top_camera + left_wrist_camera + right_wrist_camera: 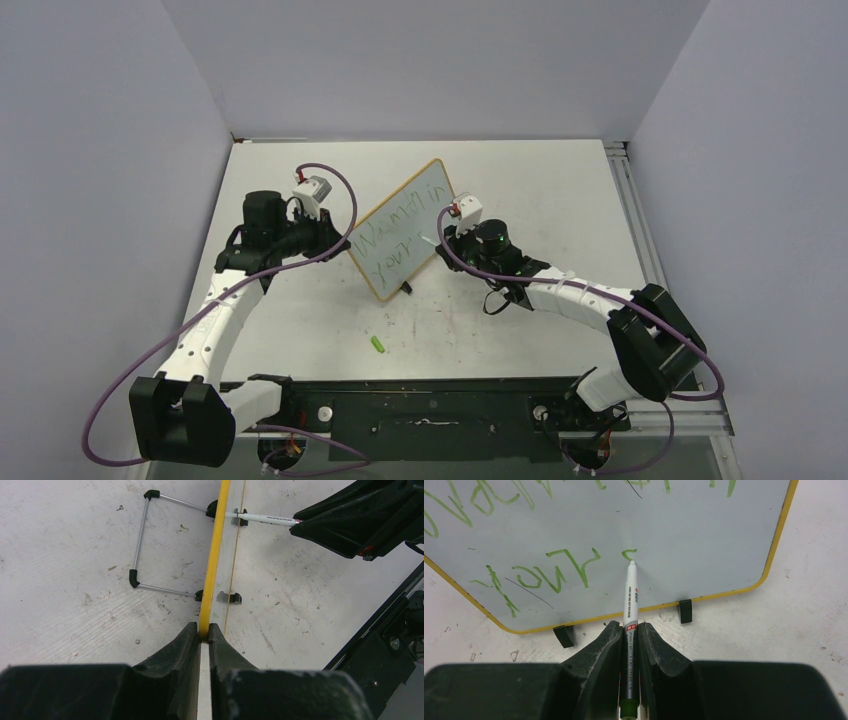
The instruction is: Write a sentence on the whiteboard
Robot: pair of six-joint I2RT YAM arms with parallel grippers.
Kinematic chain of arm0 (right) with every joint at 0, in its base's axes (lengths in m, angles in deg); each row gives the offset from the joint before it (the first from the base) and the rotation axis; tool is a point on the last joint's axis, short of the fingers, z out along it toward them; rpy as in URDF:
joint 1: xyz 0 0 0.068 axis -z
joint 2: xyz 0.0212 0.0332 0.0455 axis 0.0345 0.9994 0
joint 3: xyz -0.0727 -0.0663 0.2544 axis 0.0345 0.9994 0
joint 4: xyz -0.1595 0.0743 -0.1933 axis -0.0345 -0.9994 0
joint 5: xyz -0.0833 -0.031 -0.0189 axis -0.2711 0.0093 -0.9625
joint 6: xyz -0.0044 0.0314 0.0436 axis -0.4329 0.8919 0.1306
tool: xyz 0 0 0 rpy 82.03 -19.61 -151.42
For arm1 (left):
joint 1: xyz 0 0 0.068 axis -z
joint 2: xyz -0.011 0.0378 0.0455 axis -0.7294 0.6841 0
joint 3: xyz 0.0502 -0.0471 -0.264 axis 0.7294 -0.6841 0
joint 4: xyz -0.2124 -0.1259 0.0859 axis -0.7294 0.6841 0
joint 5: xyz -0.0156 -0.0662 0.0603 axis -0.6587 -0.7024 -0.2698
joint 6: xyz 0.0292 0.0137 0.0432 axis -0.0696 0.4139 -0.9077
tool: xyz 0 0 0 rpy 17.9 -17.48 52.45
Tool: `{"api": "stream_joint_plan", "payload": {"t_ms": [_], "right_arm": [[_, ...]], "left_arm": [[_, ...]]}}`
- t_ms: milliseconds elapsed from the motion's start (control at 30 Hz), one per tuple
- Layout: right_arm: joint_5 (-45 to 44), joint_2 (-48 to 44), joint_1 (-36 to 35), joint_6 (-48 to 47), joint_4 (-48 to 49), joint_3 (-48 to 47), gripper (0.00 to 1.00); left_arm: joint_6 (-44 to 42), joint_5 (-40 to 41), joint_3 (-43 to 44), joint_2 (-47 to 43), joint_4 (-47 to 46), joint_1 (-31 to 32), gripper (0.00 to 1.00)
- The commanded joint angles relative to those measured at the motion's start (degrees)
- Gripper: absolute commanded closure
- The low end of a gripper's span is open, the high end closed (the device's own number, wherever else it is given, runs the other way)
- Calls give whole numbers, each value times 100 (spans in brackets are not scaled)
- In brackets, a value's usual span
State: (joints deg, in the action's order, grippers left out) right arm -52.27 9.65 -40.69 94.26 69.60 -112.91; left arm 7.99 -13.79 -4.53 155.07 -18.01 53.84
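Note:
The whiteboard (405,230) stands tilted on its black feet at mid-table, its yellow frame (215,555) running edge-on through the left wrist view. My left gripper (204,632) is shut on the frame's top edge. Green handwriting, the sentence (549,570), crosses the board in two lines (395,243). My right gripper (630,626) is shut on a white marker (630,595) with a green end. Its tip touches the board just below a small green stroke (628,554). The same marker (265,519) shows in the left wrist view, reaching the board from the right.
A small green marker cap (377,344) lies on the table in front of the board. A wire stand (142,545) props the board from behind. The black base rail (430,410) runs along the near edge. Grey walls close off three sides.

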Motion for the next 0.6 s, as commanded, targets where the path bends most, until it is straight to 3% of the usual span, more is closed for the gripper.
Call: {"api": "stream_joint_plan", "payload": {"t_ms": [0, 567], "right_arm": [[-245, 21, -33, -10, 137, -31, 95], [-317, 84, -77, 3, 31, -4, 95]], "left_arm": [[-189, 113, 110, 83, 275, -24, 100], [-195, 96, 111, 78, 268, -24, 100]]}}
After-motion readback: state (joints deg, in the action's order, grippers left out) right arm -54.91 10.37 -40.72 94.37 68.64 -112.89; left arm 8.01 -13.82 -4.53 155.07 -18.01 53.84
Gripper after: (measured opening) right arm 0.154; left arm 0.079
